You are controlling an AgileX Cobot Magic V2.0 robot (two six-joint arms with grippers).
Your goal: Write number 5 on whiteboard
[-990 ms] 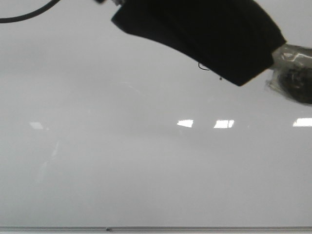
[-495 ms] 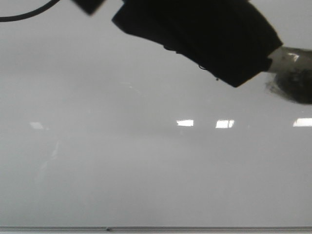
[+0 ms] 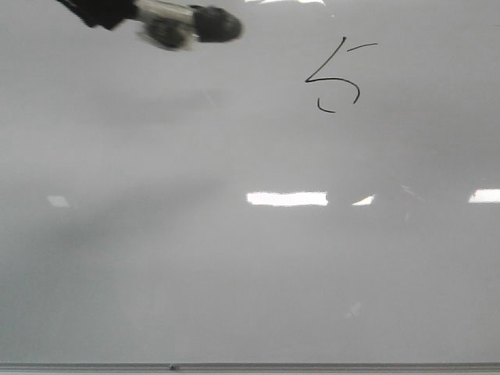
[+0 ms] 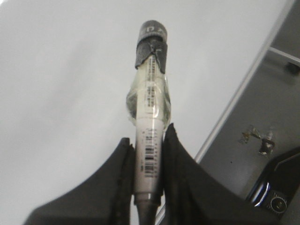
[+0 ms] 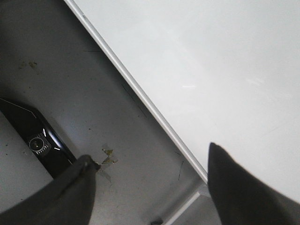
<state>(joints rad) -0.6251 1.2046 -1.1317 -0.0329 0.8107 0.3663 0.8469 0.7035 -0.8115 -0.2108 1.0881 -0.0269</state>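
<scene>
1. Grey frame strip (image 3: 250, 366) along the near edge of the whiteboard (image 3: 234, 273); bare glossy board beyond it, crossed only by white light reflections.
2. Further back, on the right half: the 5 (image 3: 337, 76), thin black line, complete with slanted down-stroke, hooked belly and short detached top bar. Looks finished, so little of the task seems left.
3. Far left, at the top edge of the front view: marker (image 3: 183, 25), held by the left gripper (image 4: 146, 159), fingers pressed tight on the barrel, dark end pointing away from the wrist. No contact with the board visible.
4. Key relation: the 5 lies to the right of the marker, well apart from it. Long axis of the marker runs roughly left to right in the front view, dark end toward the digit.
5. Right gripper (image 5: 150, 180): fingers spread, nothing between them, over the board's frame edge and the grey surface beside it. Not seen in the front view, so cannot tell which arm is nearer the digit; only the left holds the marker.
</scene>
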